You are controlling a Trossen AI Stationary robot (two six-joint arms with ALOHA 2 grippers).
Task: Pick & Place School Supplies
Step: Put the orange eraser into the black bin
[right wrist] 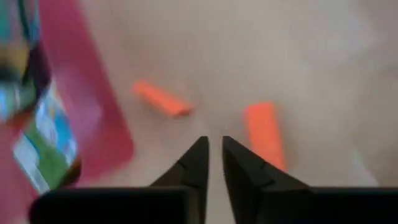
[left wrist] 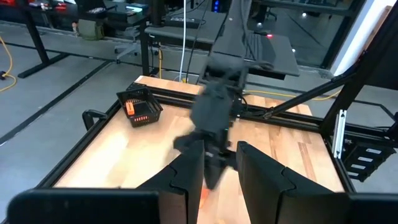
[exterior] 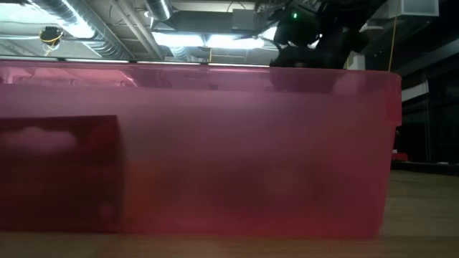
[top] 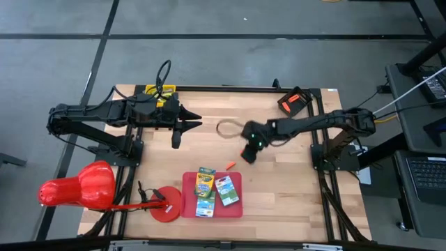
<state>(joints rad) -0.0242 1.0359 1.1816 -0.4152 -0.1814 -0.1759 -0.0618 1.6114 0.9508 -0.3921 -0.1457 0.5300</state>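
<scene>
**Right gripper low over two orange sticks, nothing held**

Right gripper (right wrist: 212, 152): fingers nearly together, thin gap between the tips, nothing between them. It hangs just above the bare wood, pointed down, near the middle of the table (top: 293, 188).

Two short orange sticks lie just past its tips in the wrist view. One orange stick (right wrist: 160, 98) lies nearer the red tray (top: 187, 183); the other orange stick (right wrist: 264, 132) sits beside the right-hand finger. Neither is touched. From above I make out two orange flecks, one between the gripper and the tray, one partly hidden under the gripper.

Handling, my read: light, stiff, round, probably crayons or chalk. They'll roll if nudged and may snap under a hard pinch. Take one across the middle, fingers square to its length, light squeeze. The fingers need to part before going down.

In the tray: a yellow-green crayon box (top: 205, 192) and two green-white packs (top: 227, 190), the box lying partly on one of them. Their print isn't readable from where I'm standing; no brand I can vouch for.

Left gripper (top: 180, 129): parked at the table's far left side, well apart from the sticks, fingers parted, empty.

Black basket (top: 293, 102) at the far right corner; big red cone (top: 77, 187) off the near left edge. Low camera sees mostly the tray wall.
</scene>
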